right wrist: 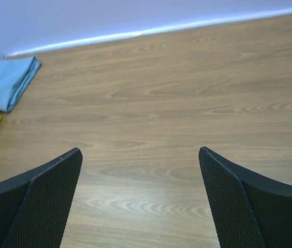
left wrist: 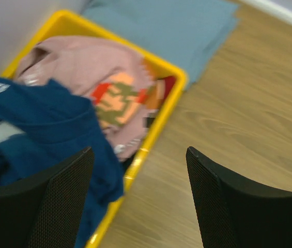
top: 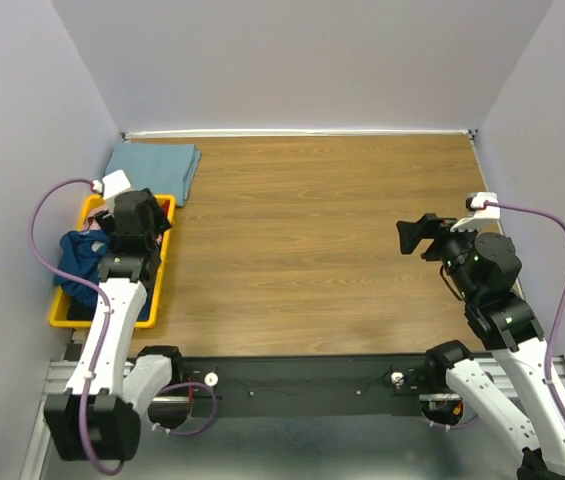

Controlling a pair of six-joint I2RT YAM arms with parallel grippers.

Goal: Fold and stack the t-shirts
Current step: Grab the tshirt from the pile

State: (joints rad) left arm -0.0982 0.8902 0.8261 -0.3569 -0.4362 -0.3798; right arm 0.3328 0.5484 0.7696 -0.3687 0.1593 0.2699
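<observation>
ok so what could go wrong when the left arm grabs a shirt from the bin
1. The navy t-shirt lies bunched over the pink t-shirt, so the open left gripper could pinch both and pull out two.
2. Navy cloth seems to spill over the rim of the yellow bin; a lift might drag it into the folded grey-blue t-shirt beside it.

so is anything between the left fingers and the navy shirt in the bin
Nothing visible does. The left fingers hang open over the yellow bin, with the navy shirt heaped on top right under one finger. The bin's rim lies under the gap between them, so closing there might catch it.
</observation>
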